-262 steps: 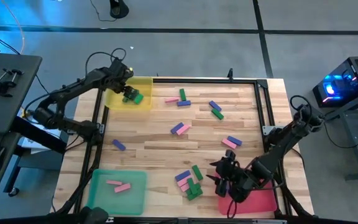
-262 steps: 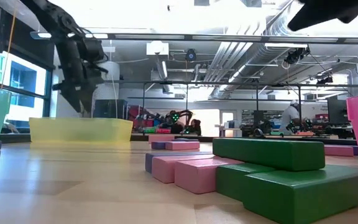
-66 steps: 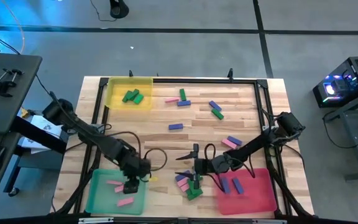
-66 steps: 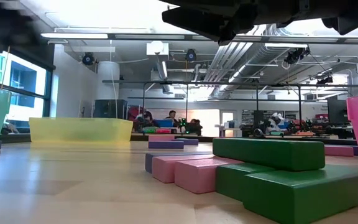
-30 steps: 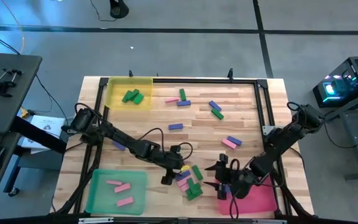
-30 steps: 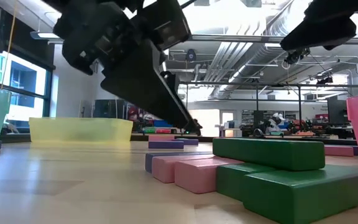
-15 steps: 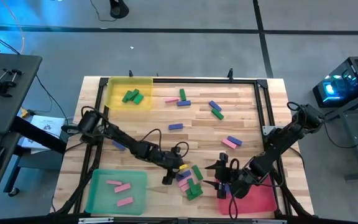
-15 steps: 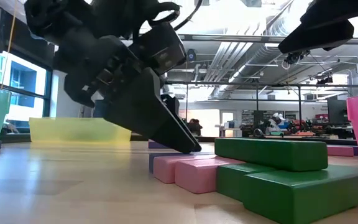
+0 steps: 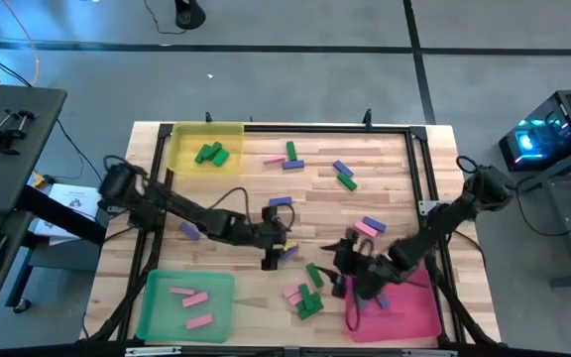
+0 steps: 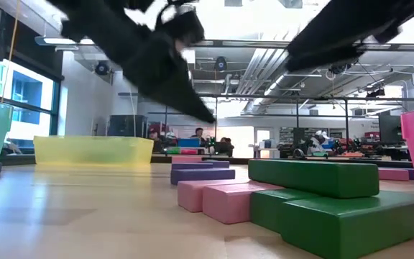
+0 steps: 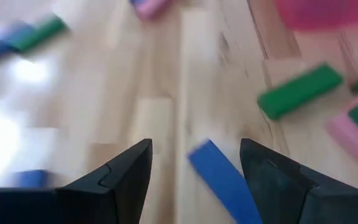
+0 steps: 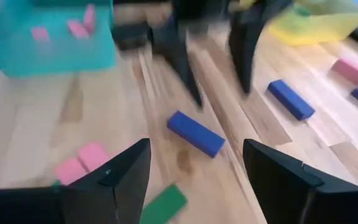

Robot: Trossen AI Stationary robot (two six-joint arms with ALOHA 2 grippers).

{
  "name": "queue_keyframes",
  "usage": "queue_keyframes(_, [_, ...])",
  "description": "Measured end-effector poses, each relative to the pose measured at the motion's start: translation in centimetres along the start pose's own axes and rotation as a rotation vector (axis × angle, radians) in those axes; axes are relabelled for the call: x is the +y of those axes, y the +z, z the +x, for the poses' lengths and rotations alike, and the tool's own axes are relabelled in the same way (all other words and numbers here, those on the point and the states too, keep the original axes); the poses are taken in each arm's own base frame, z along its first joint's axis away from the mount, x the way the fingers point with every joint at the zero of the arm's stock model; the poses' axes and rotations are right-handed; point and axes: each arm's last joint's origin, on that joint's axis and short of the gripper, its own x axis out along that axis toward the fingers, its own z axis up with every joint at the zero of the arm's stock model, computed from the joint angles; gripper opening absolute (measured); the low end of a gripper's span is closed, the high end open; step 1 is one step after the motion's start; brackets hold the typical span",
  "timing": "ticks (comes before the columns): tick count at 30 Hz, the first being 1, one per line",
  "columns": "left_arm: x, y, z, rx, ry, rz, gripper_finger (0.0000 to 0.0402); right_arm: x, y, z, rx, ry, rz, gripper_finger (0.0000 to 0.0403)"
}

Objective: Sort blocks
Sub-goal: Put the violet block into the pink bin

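L gripper (image 9: 275,256) spread, empty, above blue block (image 9: 290,250) near table centre. R gripper (image 9: 342,260) spread wide, empty, beside same block.

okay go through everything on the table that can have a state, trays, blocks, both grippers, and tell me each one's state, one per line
Left gripper: open, empty, over a blue block.
Right gripper: open, empty.
Square yellow plastic tray: holds three green blocks.
Square green plastic tray: holds three pink blocks.
Square pink-red plastic tray: contents partly hidden.

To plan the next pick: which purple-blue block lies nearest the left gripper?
The purple-blue block lying loose just beside the open left gripper; the other blue ones lie farther away.
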Motion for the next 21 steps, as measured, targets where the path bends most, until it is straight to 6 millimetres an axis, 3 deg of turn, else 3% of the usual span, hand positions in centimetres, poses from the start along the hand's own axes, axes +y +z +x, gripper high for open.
queue_keyframes(6, [0.8,2.8,-6.1,-0.098,0.117,-0.041,0.0229,-3.2,0.7,6.1,0.083,0.122,-0.145,0.024])
queue_keyframes(11, [-0.1,3.5,-9.9,-0.144,0.103,-0.056,0.0229,-5.4,-0.4,11.1,0.083,0.312,-0.345,0.024])
queue_keyframes(17, [-2.3,2.9,-11.1,-0.146,0.083,-0.034,0.0229,-8.5,-2.5,14.5,0.172,0.368,-0.327,0.0237])
queue_keyframes(21, [-3.4,2.1,-11.2,-0.146,0.111,-0.055,0.0229,-9.0,-3.3,15.4,0.196,0.408,-0.308,0.0204])
